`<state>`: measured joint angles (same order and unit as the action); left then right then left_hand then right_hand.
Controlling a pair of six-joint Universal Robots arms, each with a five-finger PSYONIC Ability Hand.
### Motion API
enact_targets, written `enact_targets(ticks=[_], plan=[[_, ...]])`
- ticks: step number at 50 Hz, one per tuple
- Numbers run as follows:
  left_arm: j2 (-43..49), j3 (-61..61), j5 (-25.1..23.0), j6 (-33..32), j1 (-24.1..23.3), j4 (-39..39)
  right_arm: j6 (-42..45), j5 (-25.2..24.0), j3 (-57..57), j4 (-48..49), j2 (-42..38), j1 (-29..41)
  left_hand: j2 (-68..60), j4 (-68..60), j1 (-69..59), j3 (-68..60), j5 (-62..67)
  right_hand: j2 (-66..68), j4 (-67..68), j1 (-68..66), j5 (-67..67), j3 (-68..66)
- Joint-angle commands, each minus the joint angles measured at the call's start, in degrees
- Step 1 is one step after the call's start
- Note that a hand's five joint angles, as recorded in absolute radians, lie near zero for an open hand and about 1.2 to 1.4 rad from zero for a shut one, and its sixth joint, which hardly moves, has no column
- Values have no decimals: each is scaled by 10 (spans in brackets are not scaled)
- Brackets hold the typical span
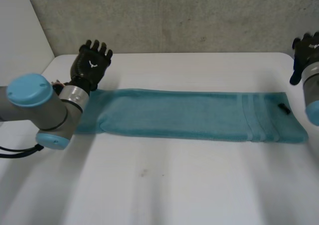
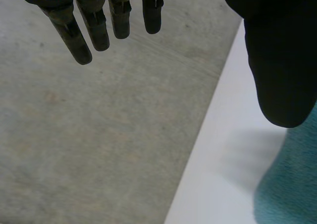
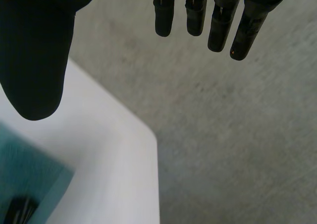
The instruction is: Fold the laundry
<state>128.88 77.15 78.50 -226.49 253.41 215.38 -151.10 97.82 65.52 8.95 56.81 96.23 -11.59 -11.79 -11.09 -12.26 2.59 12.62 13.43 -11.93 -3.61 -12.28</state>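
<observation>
Left robot hand splayed, long teal towel lying flat

1. A white worktop with rounded far corners (smooth, faintly smudged).
2. Behind it, a mottled grey concrete wall.
3. At the left, a plain white panel meets that wall.

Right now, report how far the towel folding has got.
Partly done: the teal towel lies on the white table as a long narrow strip, likely folded lengthwise already. In hand: nothing; the left hand is open beside its left end, the right hand open beside its right end, neither gripping cloth. Left: folding the strip end to end.
</observation>
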Motion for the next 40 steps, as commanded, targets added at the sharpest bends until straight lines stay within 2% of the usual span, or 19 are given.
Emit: enact_targets(ticks=[1,3,8,13,19,21,23,29,40], plan=[[-116,104,14,10,2,-5,-33,-67,93,-5,127,-30,16,18,11,23,-26,-26,-34,19,36,23],[-136,128,14,21,3,-6,-34,-84,116,-9,145,-51,16,18,11,23,-26,-26,-34,19,36,23],[-177,196,14,66,1,-7,-31,-161,187,-41,182,-99,16,18,11,23,-26,-26,-34,19,36,23],[-216,254,14,146,-1,-21,-30,-248,259,-82,183,-155,16,18,11,23,-26,42,34,-49,-32,-45],[-219,274,15,219,-3,-41,-26,-308,307,-74,169,-185,15,17,10,22,-25,154,146,-161,-145,-158],[-218,278,15,233,-3,-43,-24,-345,310,-57,133,-196,14,16,9,20,-24,217,209,-224,-207,-220],[-218,281,15,237,-2,-42,-25,-368,310,-46,110,-207,14,16,9,20,-24,224,215,-230,-214,-227],[-217,288,14,239,-1,-42,-23,-395,311,-10,75,-215,14,16,9,20,-24,307,299,-314,-298,-311],[-216,295,14,240,3,-42,-23,-392,302,23,39,-214,12,14,7,19,-22,335,327,-342,-325,-338]])
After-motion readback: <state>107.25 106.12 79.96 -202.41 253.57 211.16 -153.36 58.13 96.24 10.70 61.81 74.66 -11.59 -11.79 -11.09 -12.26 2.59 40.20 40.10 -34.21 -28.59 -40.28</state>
